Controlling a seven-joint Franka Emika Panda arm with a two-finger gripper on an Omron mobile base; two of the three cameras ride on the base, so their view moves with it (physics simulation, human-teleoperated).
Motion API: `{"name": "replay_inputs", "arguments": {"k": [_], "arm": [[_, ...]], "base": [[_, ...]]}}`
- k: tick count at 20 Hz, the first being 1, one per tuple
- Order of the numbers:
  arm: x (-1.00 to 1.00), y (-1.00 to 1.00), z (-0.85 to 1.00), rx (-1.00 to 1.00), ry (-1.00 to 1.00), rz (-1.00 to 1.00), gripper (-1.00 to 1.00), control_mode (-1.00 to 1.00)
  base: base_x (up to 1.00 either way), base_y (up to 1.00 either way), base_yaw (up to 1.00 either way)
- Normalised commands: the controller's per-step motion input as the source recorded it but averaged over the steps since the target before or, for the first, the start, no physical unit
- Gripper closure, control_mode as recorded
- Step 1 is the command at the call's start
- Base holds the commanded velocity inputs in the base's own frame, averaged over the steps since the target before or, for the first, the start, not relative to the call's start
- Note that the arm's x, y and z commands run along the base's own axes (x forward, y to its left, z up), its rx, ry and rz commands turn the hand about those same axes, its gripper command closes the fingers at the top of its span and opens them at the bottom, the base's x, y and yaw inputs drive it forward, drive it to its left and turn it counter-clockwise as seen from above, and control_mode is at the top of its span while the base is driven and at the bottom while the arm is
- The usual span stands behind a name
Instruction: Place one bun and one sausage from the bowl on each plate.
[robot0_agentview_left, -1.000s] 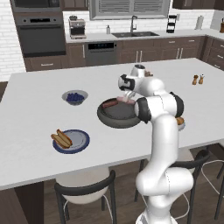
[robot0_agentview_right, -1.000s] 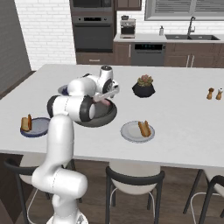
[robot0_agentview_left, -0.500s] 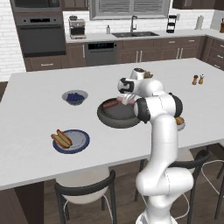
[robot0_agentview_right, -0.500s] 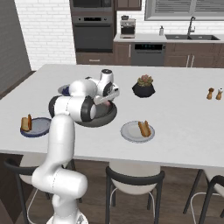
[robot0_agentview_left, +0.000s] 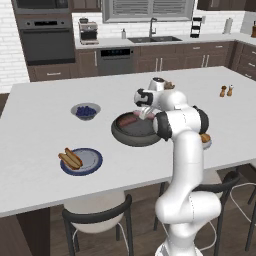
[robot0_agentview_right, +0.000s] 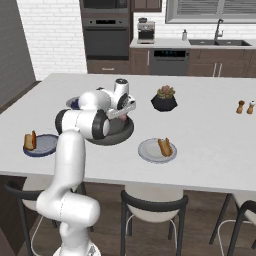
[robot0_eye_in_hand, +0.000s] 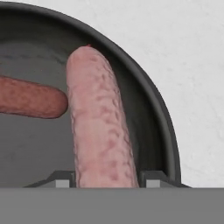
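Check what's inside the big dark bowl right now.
In the hand view the bowl holds a pale pink sausage between the gripper tips, with a darker reddish sausage beside it. The arm hides part of the bowl in both base views, so any other contents can't be confirmed.

The end effector (robot0_eye_in_hand: 108, 177) sits low inside the bowl (robot0_eye_in_hand: 168, 131), its tips on either side of a pale sausage (robot0_eye_in_hand: 98, 127), with the curved bowl wall close on one side and a darker sausage (robot0_eye_in_hand: 30, 98) touching the pale one on the other. On the desk (robot0_agentview_left: 40, 135), bare surface lies between the bowl and the blue-rimmed plate (robot0_agentview_left: 95, 162). The plant pot (robot0_agentview_right: 164, 101) stands beyond the grey plate (robot0_agentview_right: 147, 150).
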Motion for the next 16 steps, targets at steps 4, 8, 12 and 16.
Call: {"name": "replay_inputs", "arguments": {"k": [4, 8, 12, 16], "arm": [[-0.06, 0.0, 0.07, 0.0, 0.0, 0.0, 1.0, -1.0], [-0.34, -0.03, 0.6, -0.01, -0.03, 0.0, 1.0, -1.0], [-0.51, -0.16, 0.84, 0.0, -0.01, 0.0, 1.0, -1.0], [-0.62, -0.13, 0.73, 0.0, 0.0, 0.0, 1.0, -1.0]], "base": [[0.0, 0.0, 0.0], [0.0, 0.0, 0.0], [0.0, 0.0, 0.0], [0.0, 0.0, 0.0]]}}
